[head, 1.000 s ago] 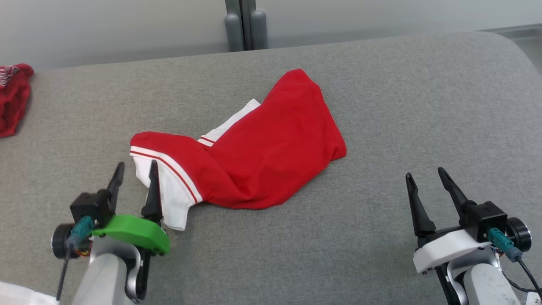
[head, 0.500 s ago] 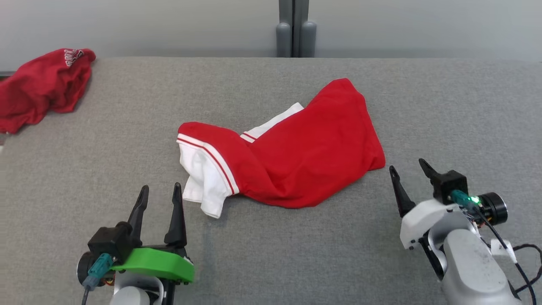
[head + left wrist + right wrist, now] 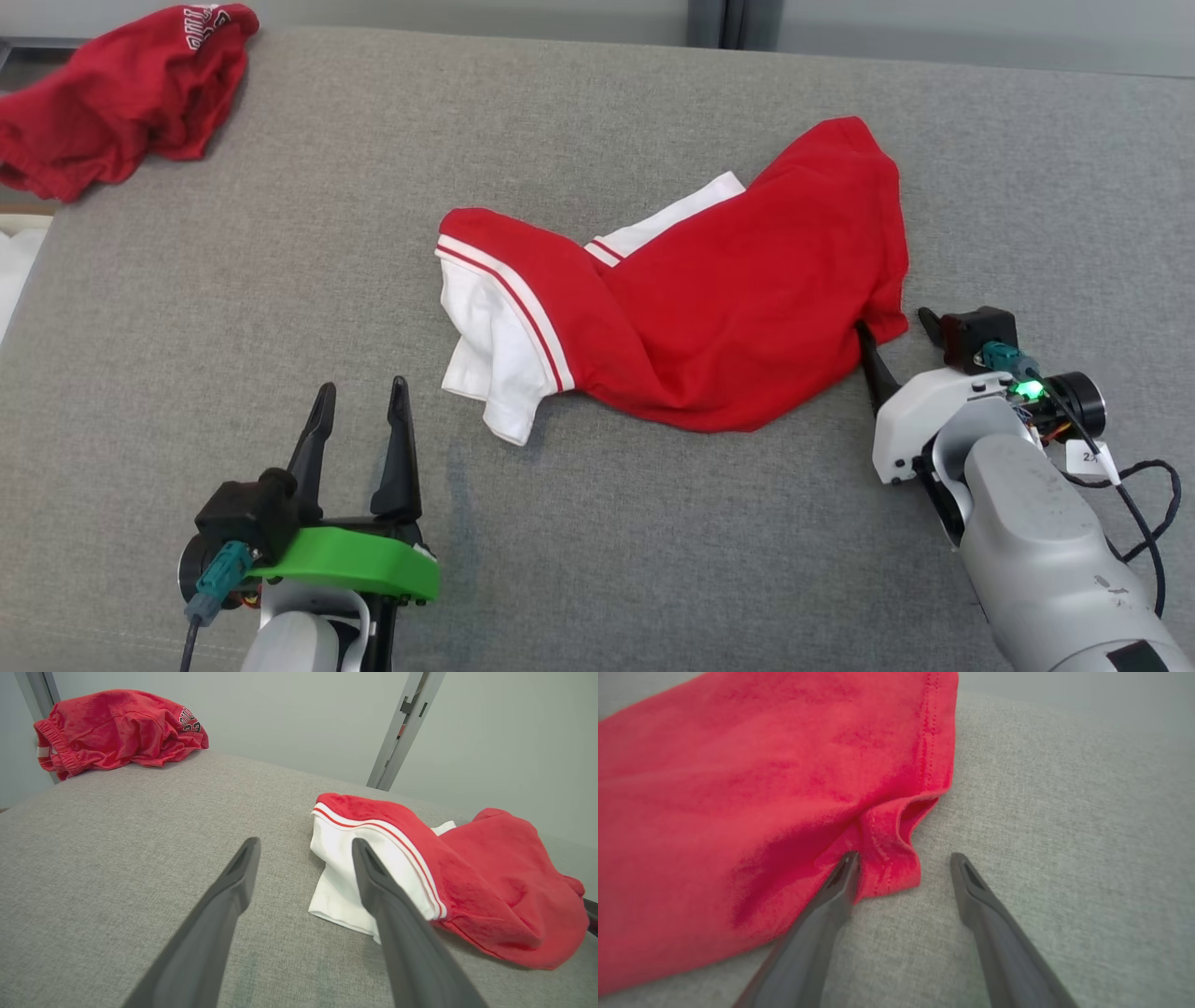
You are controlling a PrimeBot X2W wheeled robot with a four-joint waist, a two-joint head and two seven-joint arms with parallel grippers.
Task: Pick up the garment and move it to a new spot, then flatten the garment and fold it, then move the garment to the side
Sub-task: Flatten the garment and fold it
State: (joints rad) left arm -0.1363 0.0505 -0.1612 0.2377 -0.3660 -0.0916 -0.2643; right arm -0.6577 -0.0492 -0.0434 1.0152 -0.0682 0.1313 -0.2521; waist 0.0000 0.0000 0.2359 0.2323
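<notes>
The right gripper (image 3: 892,329) has come in close to the garment (image 3: 728,308). A moment ago it was well apart from the cloth. Now one of its fingers (image 3: 840,877) touches the near right corner of the red part, and that corner sits between its two fingers. The fingers are spread wide and hold nothing yet. The left gripper (image 3: 363,385) has pulled back from the white sleeve and waits near it, also wide and holding nothing. The head camera has turned too, so the whole picture slid over.

I think the robot is getting ready to pinch that corner. The pick-up has not begun, so nothing of the job is done.

The garment is red with a white sleeve and thin stripes. It lies bunched up in the middle of a soft grey table (image 3: 233,280). Another red piece of clothing (image 3: 121,84) lies far off at the back left corner. Behind the table are a pale wall (image 3: 299,714) and a grey post (image 3: 724,21).
</notes>
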